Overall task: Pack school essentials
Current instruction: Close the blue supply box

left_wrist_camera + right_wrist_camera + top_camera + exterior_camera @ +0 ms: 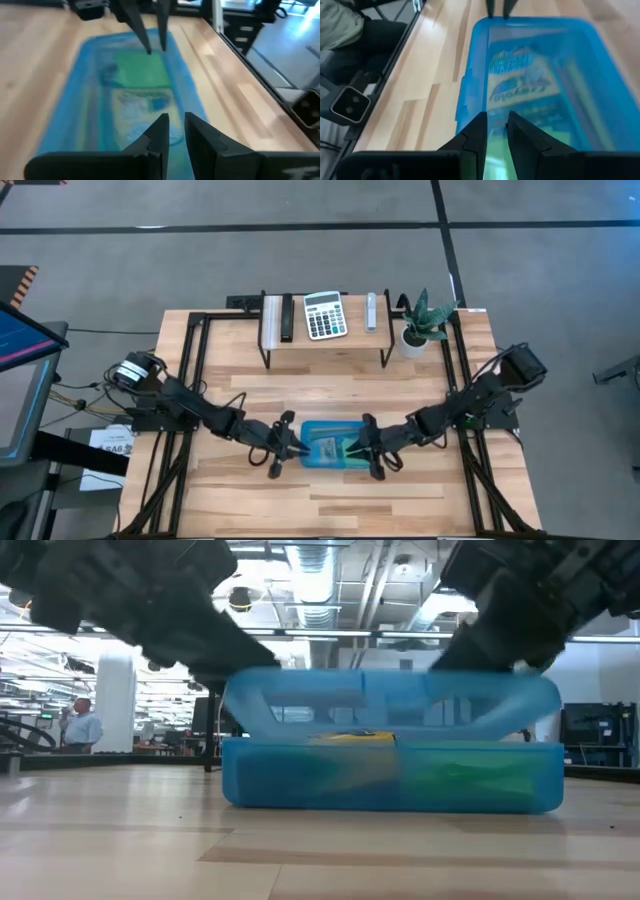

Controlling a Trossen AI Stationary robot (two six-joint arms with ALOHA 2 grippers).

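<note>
- Left gripper (pixel 172 131) sat at one short end of the blue translucent case (pixel 325 446), fingers nearly together with a thin gap, gripping nothing that I could see.
- Right gripper (pixel 494 131) mirrored it at the opposite end, open somewhat wider, with no clear hold on anything.
- Judged step: closing up. The case lay directly between the two claws, lid (pixel 390 698) lowered but looking raised along one edge in the low view.
- Next move likely called for both claws pressing the lid down evenly until it latched.
- Through the plastic just past each claw: crayon box (pixel 517 82), green sticky-note pad (pixel 142 72), tiny blue eraser (pixel 158 103).
- Farther off, the calculator (pixel 325 315) stayed unpacked.
</note>
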